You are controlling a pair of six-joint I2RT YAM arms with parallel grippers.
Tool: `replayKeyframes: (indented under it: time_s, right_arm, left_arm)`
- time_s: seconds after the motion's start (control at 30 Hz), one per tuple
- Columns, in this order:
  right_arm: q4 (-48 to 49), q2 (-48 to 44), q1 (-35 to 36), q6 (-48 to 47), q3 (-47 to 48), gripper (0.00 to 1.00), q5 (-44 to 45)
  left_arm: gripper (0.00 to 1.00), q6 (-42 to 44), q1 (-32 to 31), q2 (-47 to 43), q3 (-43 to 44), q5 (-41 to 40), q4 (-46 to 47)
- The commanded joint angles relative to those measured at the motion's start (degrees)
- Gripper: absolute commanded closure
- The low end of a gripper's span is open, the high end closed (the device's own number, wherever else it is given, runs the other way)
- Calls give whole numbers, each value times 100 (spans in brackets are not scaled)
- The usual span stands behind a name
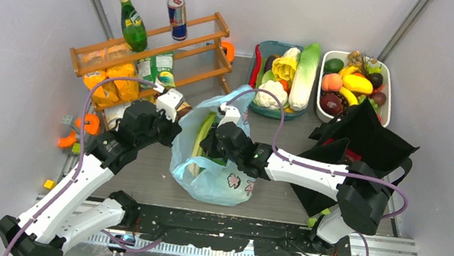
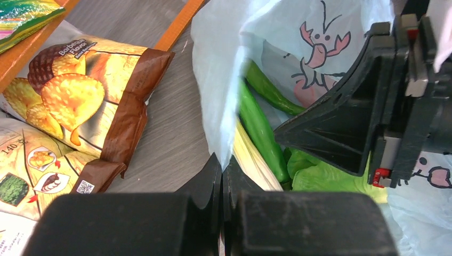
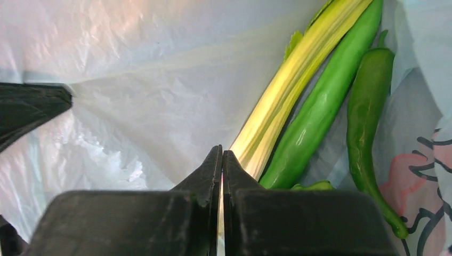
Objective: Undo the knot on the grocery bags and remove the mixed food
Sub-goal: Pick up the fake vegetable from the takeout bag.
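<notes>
The left gripper [image 2: 222, 178] clamps its black wedge fingers on the thin, crinkled rim of the blue bag [image 2: 224, 64]. The right gripper [image 3: 222, 170] has its fingers together, perhaps nipping film. Beyond them, inside the bag, a ribbed pale celery stalk and a glossy cucumber [image 3: 320, 112] run toward one o'clock.

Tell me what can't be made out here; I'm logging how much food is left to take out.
- Black tote contents: top view, its own folded fabric and the right arm cover them.
- Celery and cucumber lower ends: right wrist view, right gripper blocks them.
- Whether that gripper pinches blue bag film: fingertips meet, nothing shows between.
- Lower snack packet: left wrist view, cut by frame edge.
</notes>
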Motion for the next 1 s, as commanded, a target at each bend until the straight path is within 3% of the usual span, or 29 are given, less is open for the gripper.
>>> replayKeyframes:
  time_s: [0.0,0.13,0.33,0.77,0.97]
  right_arm:
    - [134,-116,9,-79,-64,92,218]
    - [345,182,24,74,7,70,-343]
    - [593,687,76,400,130,45,-829]
    - [314,1773,77,539,375,28,-718]
    - [243,2107,80,548,401,25,-637]
  left_arm:
    - [100,5,21,-21,23,-40,237]
    - [100,-8,21,-12,27,1,244]
    - [100,-13,12,-16,28,47,240]
    - [100,-13,-23,-38,12,180,263]
    - [100,-12,-32,-75,11,193,273]
